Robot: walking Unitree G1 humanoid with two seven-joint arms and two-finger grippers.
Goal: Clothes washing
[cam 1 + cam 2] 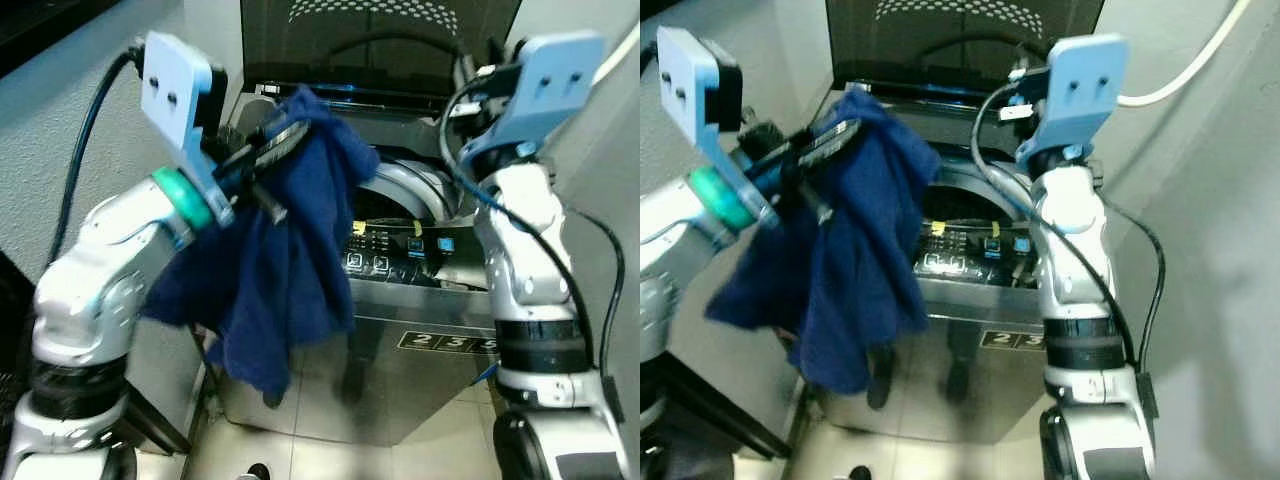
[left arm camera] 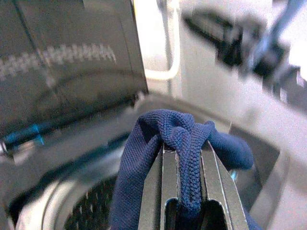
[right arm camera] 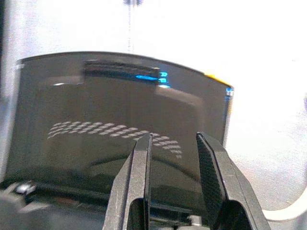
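Left gripper (image 2: pixel 184 158): fingers closed on a fold of the dark blue garment (image 1: pixel 290 250); in the left wrist view the knit fabric is pinched between the two fingers and bunches over their tips.
Left gripper position: upper left of centre in the left eye view, raised in front of the washing machine (image 1: pixel 420 330).
Dark blue garment: hangs from the left gripper in loose folds through the centre-left of the left eye view. Its upper end lies level with the machine's top edge; its lower end hangs in front of the machine's front panel, clear of the floor (image 1: pixel 300 450).
Left arm (image 1: pixel 110 270): silver, with a teal ring at the wrist; occupies the left side of the left eye view.
Right gripper (image 3: pixel 172 163): fingers apart, with a clear gap between them and nothing in it; in the right wrist view they point at the raised lid (image 3: pixel 120 124).
Right arm (image 1: pixel 530 270): silver, upright at the right side of the left eye view, wrist raised to the upper right of the frame.
Washing machine: top-loading, grey body, centre of the frame; the drum opening (image 1: pixel 400 190) is uncovered, right of the garment.
Lid: dark, standing upright behind the opening, top centre of the frame.
Control panel (image 1: pixel 395 245): on the front edge of the machine top, with lit symbols.
Floor: light tiles, bottom of the frame.
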